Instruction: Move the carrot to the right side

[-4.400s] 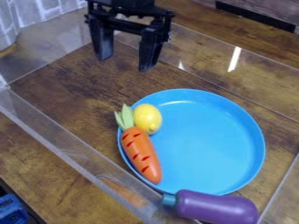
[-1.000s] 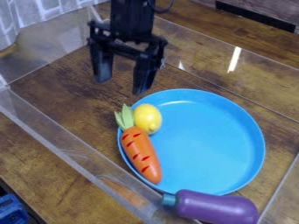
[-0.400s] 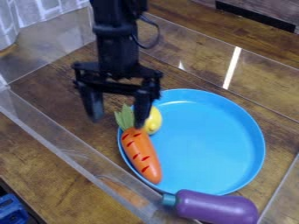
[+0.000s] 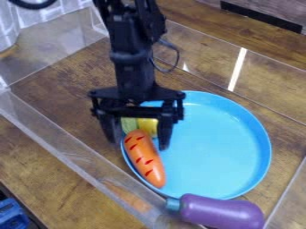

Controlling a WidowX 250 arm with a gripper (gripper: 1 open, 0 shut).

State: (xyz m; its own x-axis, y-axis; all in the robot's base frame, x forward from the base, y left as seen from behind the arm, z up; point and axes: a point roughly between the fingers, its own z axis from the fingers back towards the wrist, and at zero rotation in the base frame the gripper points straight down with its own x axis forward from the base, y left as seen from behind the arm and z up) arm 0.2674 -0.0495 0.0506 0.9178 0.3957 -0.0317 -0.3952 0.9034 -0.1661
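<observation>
The gripper (image 4: 138, 136) points straight down with its dark fingers (image 4: 106, 128) spread wide, straddling the leafy end of the carrot (image 4: 145, 158) and grasping nothing; the carrot lies on the left rim of the blue plate (image 4: 227, 134); a yellow lemon (image 4: 145, 124) sits partly hidden behind the fingers; a purple eggplant (image 4: 219, 213) lies beyond the plate's near edge.

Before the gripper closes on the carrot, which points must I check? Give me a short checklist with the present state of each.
1. Gripper jaws open: ok.
2. Gripper above the carrot: ok, over its leafy end.
3. Carrot between the fingers: cannot tell, one finger hides that end.
4. Lemon clear of the jaws: not ok, it sits between the fingers.
5. Free space on the right of the blue plate: ok.
6. Eggplant out of the way: ok, off the plate at the front.
</observation>
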